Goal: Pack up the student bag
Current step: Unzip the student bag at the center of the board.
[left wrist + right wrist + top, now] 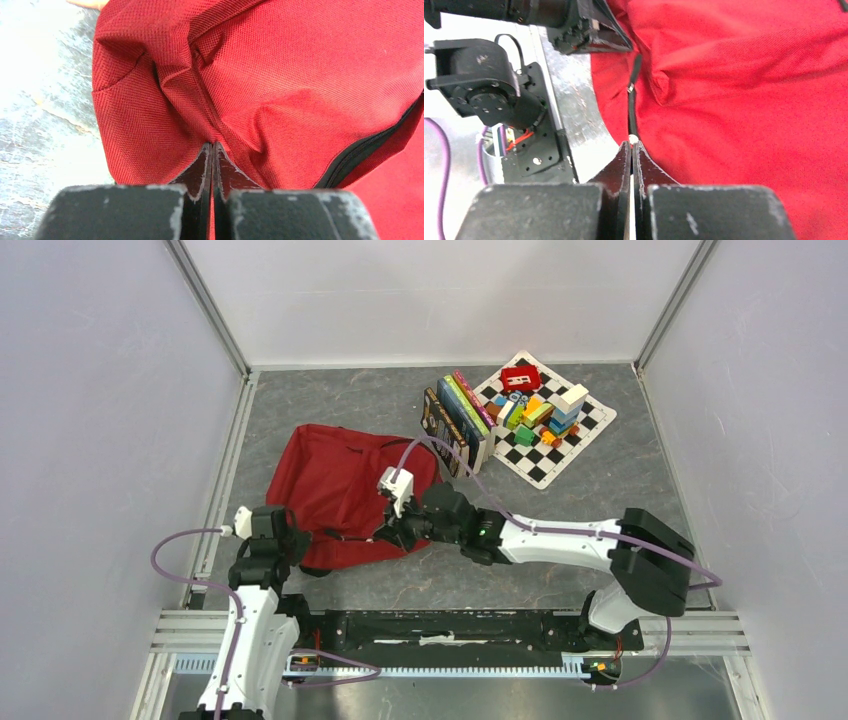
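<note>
A dark-red fabric student bag (pixel 340 485) lies flat and crumpled on the grey bench (pixel 300 400), left of centre, black zipper (pixel 360 150) along its near edge.

Deep red weave fills the left wrist view: that's the student bag (pixel 300 90), with a black zipper (pixel 362 150) cutting across the lower right. The fingers (pixel 196 175) are black, their edges scuffed pale grey. At far left is the table (pixel 45 115), grey and marbled with pale veins. From the top, a black-and-white checkered mat (pixel 540 465) sits upper right, under blocks (pixel 540 418) in red, yellow, green, blue, orange and white. The books (pixel 458 425) show black, green and pink. The right arm (pixel 560 535) is white and black, the cable (pixel 195 532) purple.
</note>
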`<state>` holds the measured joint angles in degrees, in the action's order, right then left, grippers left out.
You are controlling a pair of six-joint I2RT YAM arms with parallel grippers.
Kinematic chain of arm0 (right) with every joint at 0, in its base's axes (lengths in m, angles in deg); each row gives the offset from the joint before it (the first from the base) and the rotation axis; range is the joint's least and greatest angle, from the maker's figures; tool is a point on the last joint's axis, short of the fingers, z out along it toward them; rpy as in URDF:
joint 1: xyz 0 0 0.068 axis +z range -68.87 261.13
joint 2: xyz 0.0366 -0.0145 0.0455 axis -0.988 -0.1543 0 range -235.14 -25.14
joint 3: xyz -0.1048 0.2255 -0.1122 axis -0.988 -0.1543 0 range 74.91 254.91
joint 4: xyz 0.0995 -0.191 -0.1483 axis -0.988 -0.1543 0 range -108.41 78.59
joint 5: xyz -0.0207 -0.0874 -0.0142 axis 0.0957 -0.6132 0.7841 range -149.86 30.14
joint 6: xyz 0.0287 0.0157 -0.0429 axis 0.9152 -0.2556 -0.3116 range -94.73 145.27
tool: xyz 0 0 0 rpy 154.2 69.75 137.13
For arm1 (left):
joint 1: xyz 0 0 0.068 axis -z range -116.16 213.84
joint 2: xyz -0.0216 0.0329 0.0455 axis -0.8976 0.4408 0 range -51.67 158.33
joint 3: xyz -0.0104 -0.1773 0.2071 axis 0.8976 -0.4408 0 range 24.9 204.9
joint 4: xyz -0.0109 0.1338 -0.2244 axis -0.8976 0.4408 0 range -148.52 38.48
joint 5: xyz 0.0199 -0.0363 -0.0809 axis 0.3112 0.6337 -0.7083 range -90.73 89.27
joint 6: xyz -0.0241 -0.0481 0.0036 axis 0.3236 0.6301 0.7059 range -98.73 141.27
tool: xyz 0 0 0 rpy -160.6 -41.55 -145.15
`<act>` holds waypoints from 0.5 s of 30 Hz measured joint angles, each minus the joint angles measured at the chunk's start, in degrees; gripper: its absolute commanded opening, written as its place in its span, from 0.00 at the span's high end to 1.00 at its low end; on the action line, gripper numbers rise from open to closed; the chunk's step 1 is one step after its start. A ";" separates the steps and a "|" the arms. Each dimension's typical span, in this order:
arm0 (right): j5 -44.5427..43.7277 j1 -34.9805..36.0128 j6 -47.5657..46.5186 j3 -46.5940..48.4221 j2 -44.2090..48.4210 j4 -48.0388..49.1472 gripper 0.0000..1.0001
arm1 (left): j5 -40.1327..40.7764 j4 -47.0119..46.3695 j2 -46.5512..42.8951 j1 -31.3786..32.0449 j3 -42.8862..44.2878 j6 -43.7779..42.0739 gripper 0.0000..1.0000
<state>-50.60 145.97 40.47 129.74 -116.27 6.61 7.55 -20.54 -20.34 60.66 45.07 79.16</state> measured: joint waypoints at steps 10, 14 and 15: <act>-10.01 0.04 -2.03 -8.94 10.08 -2.69 1.00 | 5.73 -1.46 1.36 0.00 0.94 -1.95 0.98; -14.60 -0.02 -3.10 -10.80 12.44 -4.11 1.00 | 6.95 -1.77 1.66 -0.02 1.14 -2.05 0.98; -15.32 -0.11 -3.32 -11.10 12.87 -4.50 1.00 | 7.17 -1.77 1.66 -0.02 1.18 -2.05 0.98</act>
<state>-65.92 145.86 37.15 118.64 -103.40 2.11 14.71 -22.31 -18.67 60.64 46.25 77.11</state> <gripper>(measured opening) 0.010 0.025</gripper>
